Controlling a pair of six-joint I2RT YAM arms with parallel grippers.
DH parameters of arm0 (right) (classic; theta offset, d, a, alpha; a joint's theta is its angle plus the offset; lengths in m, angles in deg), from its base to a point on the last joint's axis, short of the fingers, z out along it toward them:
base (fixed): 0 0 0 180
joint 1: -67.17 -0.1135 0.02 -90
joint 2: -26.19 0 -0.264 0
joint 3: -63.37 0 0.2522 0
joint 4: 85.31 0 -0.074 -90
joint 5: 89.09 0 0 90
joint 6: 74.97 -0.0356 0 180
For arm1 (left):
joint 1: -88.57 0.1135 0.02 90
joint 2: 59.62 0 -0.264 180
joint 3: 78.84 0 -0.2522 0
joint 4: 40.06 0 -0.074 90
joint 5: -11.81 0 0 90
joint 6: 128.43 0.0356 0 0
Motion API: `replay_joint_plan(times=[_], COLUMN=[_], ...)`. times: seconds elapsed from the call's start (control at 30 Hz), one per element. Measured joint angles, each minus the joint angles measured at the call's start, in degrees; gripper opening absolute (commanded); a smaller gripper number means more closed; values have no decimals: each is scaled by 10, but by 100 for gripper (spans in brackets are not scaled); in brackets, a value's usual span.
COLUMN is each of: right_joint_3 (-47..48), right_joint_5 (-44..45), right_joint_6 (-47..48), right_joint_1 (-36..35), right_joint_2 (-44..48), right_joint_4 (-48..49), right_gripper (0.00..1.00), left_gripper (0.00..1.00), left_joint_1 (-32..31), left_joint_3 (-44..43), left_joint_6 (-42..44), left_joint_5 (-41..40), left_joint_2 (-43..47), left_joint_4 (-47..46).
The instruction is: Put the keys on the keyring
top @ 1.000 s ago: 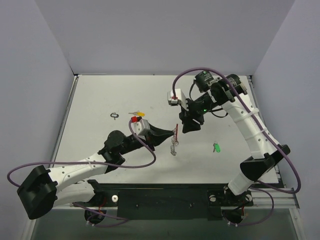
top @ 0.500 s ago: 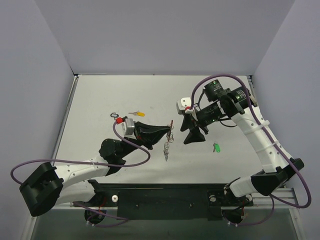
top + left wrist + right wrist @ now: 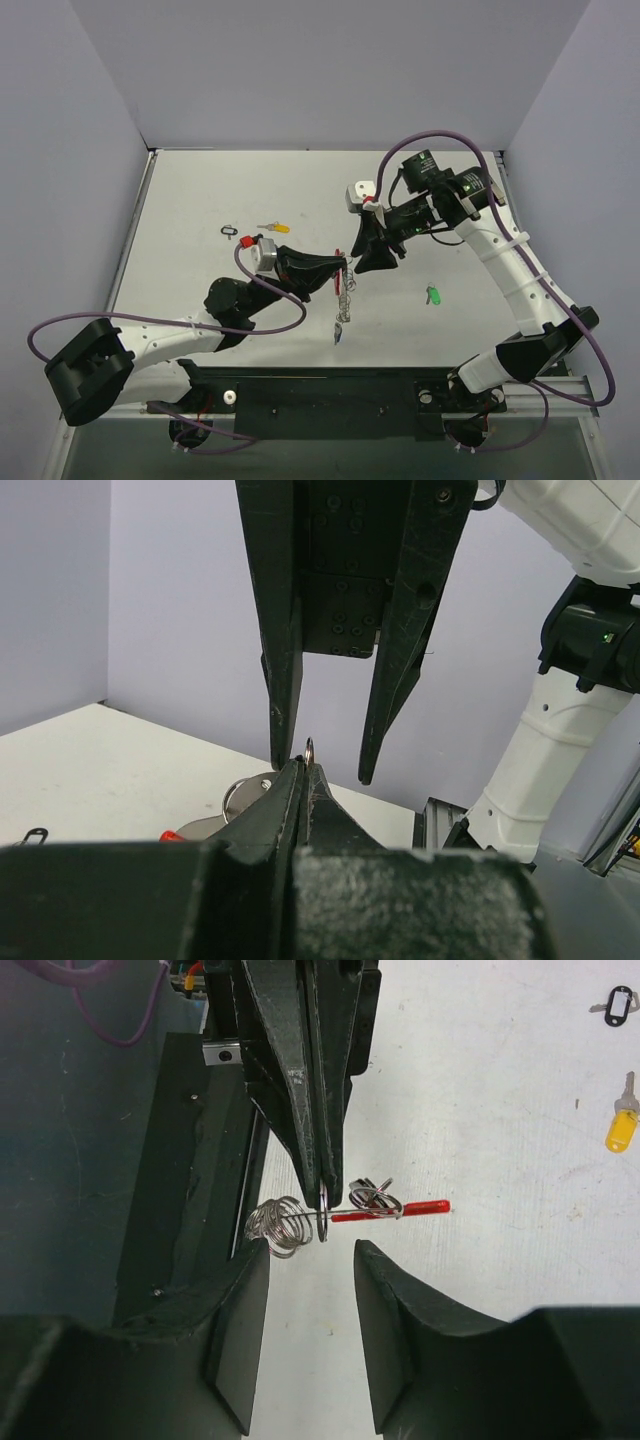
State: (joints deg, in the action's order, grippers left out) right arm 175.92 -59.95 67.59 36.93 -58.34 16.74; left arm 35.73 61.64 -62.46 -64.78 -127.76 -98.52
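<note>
Keyring [image 3: 283, 1225] hangs clamped in left gripper [image 3: 322, 1182] as right gripper [image 3: 310, 1255], jaws wide and empty, swings back astride it, likely to take hold.

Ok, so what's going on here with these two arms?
The left gripper is pinched shut on the keyring, which dangles from its fingers. The right gripper is open and close in, one finger on each side of the keyring, gripping nothing. The green key and the yellow key lie on the table, neither one picked up.
</note>
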Motion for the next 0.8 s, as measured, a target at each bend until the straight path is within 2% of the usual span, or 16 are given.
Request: replay_joint_plan(times=[0.13, 0.33, 0.8], right_joint_3=[0, 0, -9], right_joint_5=[-1, -2, 0], right_joint_6=[-11, -27, -44], right_joint_1=[-5, -10, -17], right_joint_2=[-1, -1, -1], right_joint_4=[8, 20, 36], right_gripper=[25, 19, 20], left_gripper=[0, 0, 0], left_joint_1=[0, -2, -5], left_joint_3=[0, 0, -1], left_joint_6=[-2, -4, -4], left_joint_5=[-2, -3, -10], left_joint_2=[-4, -7, -9], left_joint_4=[0, 0, 0])
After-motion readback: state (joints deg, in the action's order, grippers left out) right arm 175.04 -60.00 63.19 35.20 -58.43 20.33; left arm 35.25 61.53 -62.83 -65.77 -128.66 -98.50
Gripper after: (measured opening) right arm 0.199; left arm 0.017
